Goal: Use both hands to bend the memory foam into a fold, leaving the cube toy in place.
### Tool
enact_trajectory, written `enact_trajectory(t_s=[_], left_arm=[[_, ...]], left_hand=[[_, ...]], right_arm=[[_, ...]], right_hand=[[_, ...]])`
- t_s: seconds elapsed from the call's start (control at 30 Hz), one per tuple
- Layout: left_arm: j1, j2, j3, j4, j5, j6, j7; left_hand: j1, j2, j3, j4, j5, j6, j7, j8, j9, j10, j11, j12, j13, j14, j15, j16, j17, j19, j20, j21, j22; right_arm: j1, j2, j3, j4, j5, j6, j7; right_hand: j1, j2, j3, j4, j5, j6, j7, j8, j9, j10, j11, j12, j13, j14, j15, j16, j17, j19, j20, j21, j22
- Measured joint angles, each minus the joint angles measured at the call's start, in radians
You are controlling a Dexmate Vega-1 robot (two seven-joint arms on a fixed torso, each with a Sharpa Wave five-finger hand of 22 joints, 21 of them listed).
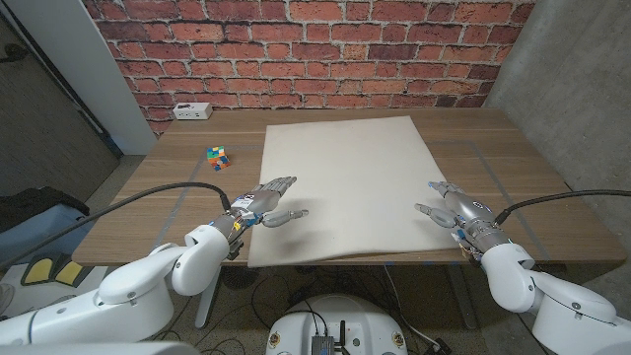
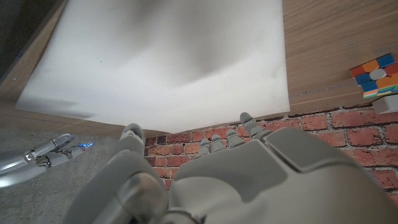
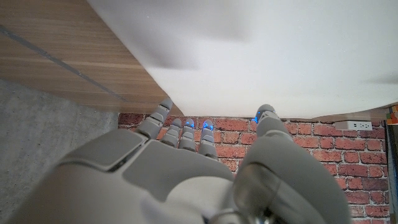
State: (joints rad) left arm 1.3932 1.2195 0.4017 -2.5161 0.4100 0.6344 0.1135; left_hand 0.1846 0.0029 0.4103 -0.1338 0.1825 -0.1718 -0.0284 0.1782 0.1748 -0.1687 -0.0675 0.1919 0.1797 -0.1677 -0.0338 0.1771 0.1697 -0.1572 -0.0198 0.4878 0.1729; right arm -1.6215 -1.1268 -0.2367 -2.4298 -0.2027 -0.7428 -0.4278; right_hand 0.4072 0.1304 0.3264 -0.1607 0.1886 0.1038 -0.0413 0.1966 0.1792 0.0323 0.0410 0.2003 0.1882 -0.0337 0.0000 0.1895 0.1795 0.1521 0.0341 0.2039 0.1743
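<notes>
Both hands hover spread over the near end of one memory foam sheet (image 1: 343, 187) lying flat on the wooden table (image 1: 493, 148). One left hand (image 1: 264, 205) sits at the sheet's near left edge, fingers apart, thumb reaching over the foam, gripping nothing; it does not touch the sheet. One right hand (image 1: 449, 207) is at the near right edge, fingers likewise apart and empty. One multicoloured cube toy (image 1: 217, 155) rests on the bare wood just beside the sheet's left edge, apart from it. One white power strip (image 1: 192, 111) lies at the far left corner, against the brick wall (image 1: 315, 49).
</notes>
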Motion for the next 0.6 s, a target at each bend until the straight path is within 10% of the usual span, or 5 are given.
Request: enact_trajectory(t_s=[0.6], left_arm=[[-0.032,0.015,0.024,-0.019,-0.012,0.042,-0.049]], left_hand=[[0.000,-0.008,-0.008,0.000,0.000,0.000,0.000,0.000,0.000,0.000,0.000,0.000,0.000,0.000,0.000,0.000,0.000,0.005,0.005,-0.004,0.002]], right_arm=[[-0.047,-0.036,0.017,-0.022,0.009,-0.062,0.001]], right_hand=[[0.005,-0.005,0.000,0.000,0.000,-0.004,-0.004,0.000,0.005,0.000,0.000,0.000,0.000,0.000,0.000,0.000,0.000,0.000,0.000,0.000,0.000]])
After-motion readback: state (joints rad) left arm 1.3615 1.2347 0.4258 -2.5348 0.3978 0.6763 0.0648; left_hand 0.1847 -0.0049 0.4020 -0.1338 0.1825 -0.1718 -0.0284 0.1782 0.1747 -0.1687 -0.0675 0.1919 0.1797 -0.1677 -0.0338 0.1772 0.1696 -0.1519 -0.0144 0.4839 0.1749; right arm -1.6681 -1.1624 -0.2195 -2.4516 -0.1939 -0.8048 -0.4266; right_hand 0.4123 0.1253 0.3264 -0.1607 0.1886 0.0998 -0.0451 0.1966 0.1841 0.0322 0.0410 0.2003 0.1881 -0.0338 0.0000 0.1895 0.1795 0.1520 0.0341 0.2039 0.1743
